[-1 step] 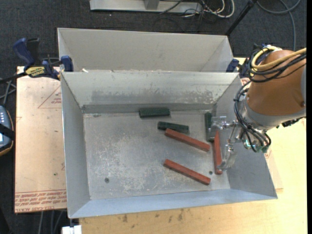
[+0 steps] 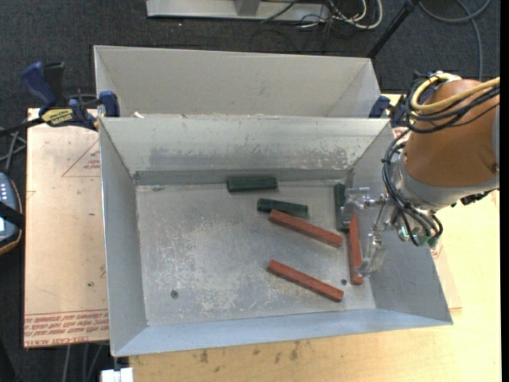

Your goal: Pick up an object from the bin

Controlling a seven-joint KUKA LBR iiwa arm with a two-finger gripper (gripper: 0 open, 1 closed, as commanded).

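My gripper (image 2: 372, 243) hangs low at the bin's right side, close to the right wall. Right beside it, on its left, an upright-running red stick (image 2: 355, 253) lies along the foot of that wall; whether the gripper touches it I cannot tell. Just above the stick a short dark green bar (image 2: 339, 200) leans by the wall. Further left a longer red stick (image 2: 306, 229) lies slanted, and another red stick (image 2: 305, 281) rests nearer the front.
A dark green bar (image 2: 282, 208) lies just behind the left end of the slanted red stick, and a dark green block (image 2: 252, 184) sits against the back wall. The arm with its orange cover and cables overhangs the right rim.
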